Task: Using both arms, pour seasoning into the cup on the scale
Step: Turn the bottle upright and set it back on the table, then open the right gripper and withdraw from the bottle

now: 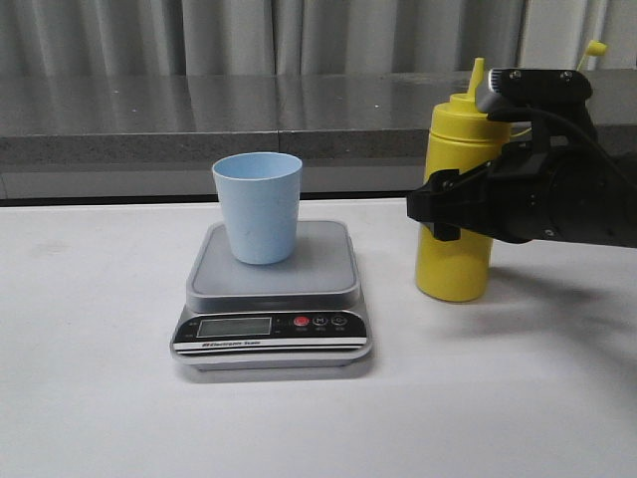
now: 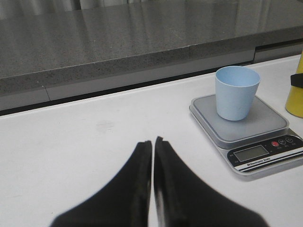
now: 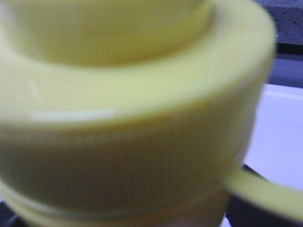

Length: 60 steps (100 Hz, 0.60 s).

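Note:
The pale blue cup [image 1: 258, 205] stands upright on the platform of the grey scale [image 1: 272, 284]; in the left wrist view, cup [image 2: 236, 91] and scale [image 2: 246, 124] lie ahead and off to one side. The yellow seasoning bottle [image 1: 455, 257] stands on the table right of the scale. My right gripper [image 1: 441, 204] reaches in from the right and is open around the bottle's middle, one finger across its front. The bottle's ribbed cap [image 3: 128, 142] fills the right wrist view, hiding the fingers. My left gripper [image 2: 153, 142] is shut and empty over bare table, left of the scale.
A dark grey ledge [image 1: 199, 119] runs along the back of the white table [image 1: 90, 378]. The bottle's tethered cap [image 1: 595, 47] sticks up behind the right arm.

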### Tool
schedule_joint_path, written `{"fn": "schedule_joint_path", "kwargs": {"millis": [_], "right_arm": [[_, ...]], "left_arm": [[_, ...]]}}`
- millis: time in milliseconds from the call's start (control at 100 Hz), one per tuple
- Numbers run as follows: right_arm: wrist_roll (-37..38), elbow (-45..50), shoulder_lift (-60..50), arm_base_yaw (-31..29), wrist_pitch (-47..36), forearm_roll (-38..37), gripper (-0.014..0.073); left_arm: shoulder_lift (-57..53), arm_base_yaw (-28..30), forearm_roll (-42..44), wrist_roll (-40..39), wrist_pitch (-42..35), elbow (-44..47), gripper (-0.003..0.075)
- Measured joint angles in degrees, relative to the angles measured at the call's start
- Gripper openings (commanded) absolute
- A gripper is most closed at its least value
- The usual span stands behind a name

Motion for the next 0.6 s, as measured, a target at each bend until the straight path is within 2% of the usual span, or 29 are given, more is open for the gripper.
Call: {"fn": "schedule_joint_path", "kwargs": {"millis": [240, 600], "right_arm": [[0.0, 2.47, -1.07, 0.0, 0.36, 0.0, 0.0602], [0.0, 9.46, -11.15, 0.0, 0.99, 0.03, 0.0602]], "left_arm": [[0.0, 0.0, 0.0, 0.0, 0.0, 0.0, 0.0011], [0.0, 0.0, 0.0, 0.0, 0.0, 0.0, 0.0011]]}}
